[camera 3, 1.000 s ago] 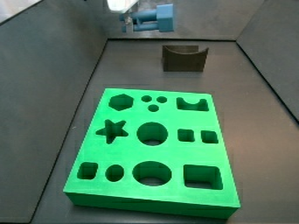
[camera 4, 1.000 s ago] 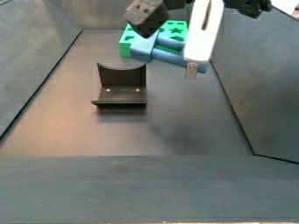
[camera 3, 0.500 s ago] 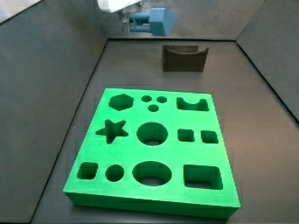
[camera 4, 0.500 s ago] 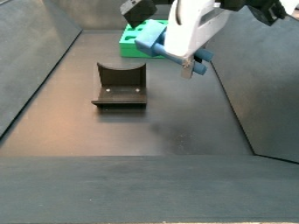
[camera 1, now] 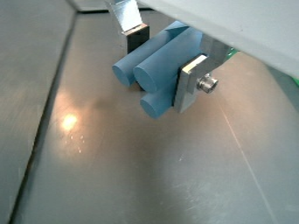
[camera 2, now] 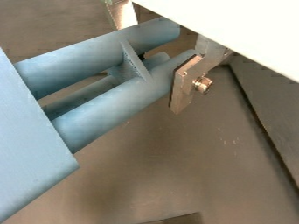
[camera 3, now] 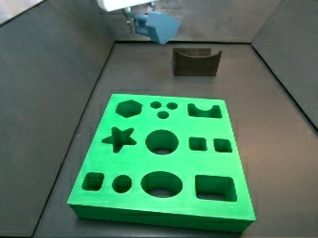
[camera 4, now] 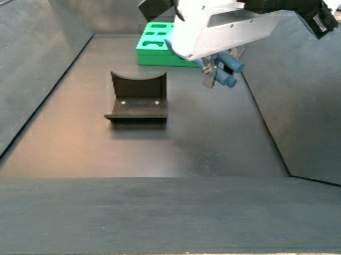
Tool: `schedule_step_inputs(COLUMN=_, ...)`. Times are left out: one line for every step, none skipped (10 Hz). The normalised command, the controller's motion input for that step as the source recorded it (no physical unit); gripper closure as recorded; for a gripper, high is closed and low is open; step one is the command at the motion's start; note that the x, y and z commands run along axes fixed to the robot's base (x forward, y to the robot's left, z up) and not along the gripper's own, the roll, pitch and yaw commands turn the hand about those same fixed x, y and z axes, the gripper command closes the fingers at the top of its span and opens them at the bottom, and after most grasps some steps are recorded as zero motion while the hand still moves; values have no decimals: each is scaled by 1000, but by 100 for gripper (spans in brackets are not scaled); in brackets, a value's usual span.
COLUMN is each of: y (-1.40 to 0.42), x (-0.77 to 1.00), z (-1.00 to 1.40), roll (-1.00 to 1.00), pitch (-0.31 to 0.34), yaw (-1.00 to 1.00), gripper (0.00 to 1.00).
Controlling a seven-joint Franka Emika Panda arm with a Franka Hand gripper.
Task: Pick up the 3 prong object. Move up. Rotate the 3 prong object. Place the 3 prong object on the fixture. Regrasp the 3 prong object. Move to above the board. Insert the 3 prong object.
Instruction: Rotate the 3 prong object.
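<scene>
Holding the 3 prong object [camera 1: 156, 70] between its two silver fingers [camera 1: 191, 80], the gripper [camera 4: 217, 68] hangs high in the air, above the dark floor and off to the side of the fixture [camera 4: 138, 98], not over it. In a wrist view the piece [camera 2: 100, 96] shows its long parallel prongs running away from the pads, and in a side view it looks tilted [camera 3: 159, 25], so I judge the step in hand is the rotating of the piece, w/ pick-up and lift already done. The fixture [camera 3: 195, 60] stands free w/ nothing in its notch, and the board [camera 3: 162, 155] has all cut-outs unfilled, so placing, regrasp and insertion are not yet done. Next move, in my judgement, calls for finishing the turn, then bringing the piece over the notch and lowering it slowly so it sits in w/o tipping; exact angle of the piece now I cannot tell. Re brands, labels or writing: none can be read in any view; only a small bolt [camera 1: 208, 84] shows on one finger.
</scene>
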Motion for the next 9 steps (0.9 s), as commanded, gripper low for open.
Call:
schedule_step_inputs(y=15, x=7, z=-5, roll=1, pitch=-11, yaw=-1000, gripper=100)
schedule_step_inputs(y=16, x=7, z=-5, roll=1, pitch=-13, yaw=-1000, gripper=100)
schedule_step_inputs(y=16, x=7, z=-5, roll=1, pitch=-15, yaw=-1000, gripper=100)
schedule_step_inputs(y=16, x=6, z=-5, roll=1, pitch=-17, yaw=-1000, gripper=100)
schedule_step_inputs(y=16, x=6, z=-5, roll=1, pitch=-20, yaw=-1000, gripper=100)
schedule_step_inputs(y=16, x=6, z=-5, roll=1, pitch=-26, yaw=-1000, gripper=100)
schedule_step_inputs(y=16, x=6, z=-5, roll=1, pitch=-29, yaw=-1000, gripper=100)
schedule_step_inputs(y=16, x=5, z=-5, roll=1, pitch=-29, yaw=-668, gripper=100)
schedule_step_inputs(y=16, x=5, z=-6, roll=1, pitch=-29, yaw=-454, gripper=100)
